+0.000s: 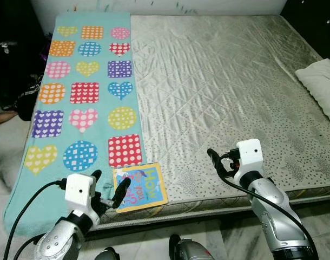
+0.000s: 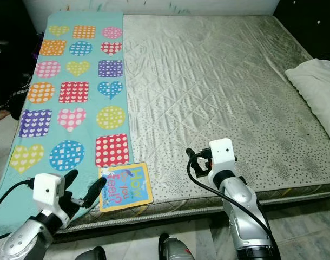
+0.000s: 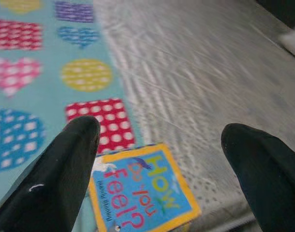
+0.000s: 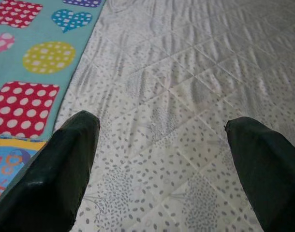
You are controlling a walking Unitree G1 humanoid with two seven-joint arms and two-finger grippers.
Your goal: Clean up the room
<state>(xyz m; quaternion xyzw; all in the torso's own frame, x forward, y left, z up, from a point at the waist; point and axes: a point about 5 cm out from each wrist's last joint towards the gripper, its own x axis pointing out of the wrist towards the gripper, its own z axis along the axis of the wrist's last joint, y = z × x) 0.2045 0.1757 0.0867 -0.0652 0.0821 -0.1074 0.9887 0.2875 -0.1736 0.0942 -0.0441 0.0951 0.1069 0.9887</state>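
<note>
A children's book (image 1: 140, 187) lies at the mattress (image 1: 224, 92) front edge beside the patterned blanket (image 1: 84, 92), the left gripper (image 1: 107, 189) spread just before it, the right gripper (image 4: 162, 164) spread too.

Pillow (image 1: 322, 86) cut off by right edge; L wrist view blurred; book (image 3: 142, 191) bottom cropped.
</note>
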